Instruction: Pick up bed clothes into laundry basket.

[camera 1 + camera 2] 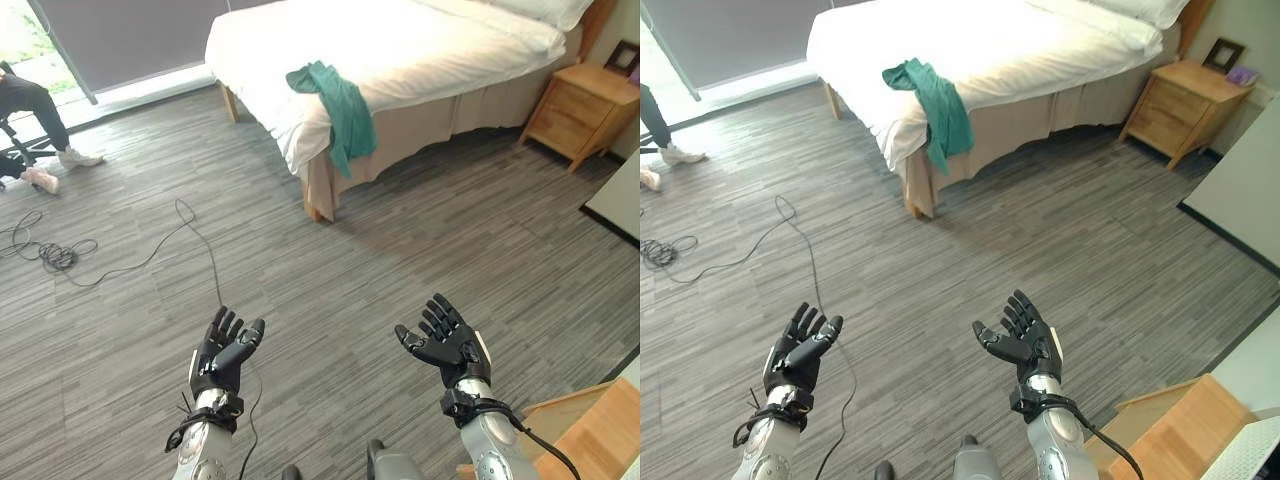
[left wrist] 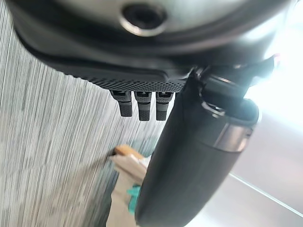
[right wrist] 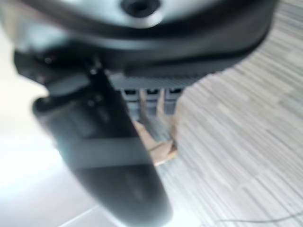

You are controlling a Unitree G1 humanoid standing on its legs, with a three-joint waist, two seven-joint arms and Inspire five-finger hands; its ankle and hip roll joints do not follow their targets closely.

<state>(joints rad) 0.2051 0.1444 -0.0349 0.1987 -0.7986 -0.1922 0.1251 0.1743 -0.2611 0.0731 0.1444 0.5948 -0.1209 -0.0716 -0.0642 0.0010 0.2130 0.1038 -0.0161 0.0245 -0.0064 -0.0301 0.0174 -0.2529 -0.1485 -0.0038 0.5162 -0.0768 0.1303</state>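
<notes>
Standing well short of the bed (image 1: 420, 50), the robot held both hands raised, palms facing each other, above bare floor (image 1: 420, 250). The left hand (image 1: 222, 352) had its fingers straight and spread, nothing in it. The right hand (image 1: 448, 342) was likewise spread wide and empty. The two hands were well apart from each other, side by side at about the same height.

The task's thing, a green garment (image 1: 338, 108), lay far ahead of both hands, between them in direction and nearer the left hand's line. It was draped over the near corner of the bed, its upper part bunched on the white sheet (image 1: 400, 45) and its lower part hanging down the bed's side toward the floor. Neither hand touched it.

A wooden nightstand (image 1: 578, 110) stood far ahead of the right hand and off to its right, just beside the bed's head end. A pale wooden piece (image 1: 590, 430) stood close to the right of the right hand. A cord (image 1: 110, 265) trailed over the floor ahead of the left hand and off to its left. A seated person's legs (image 1: 35, 110) showed far ahead and left of the left hand.
</notes>
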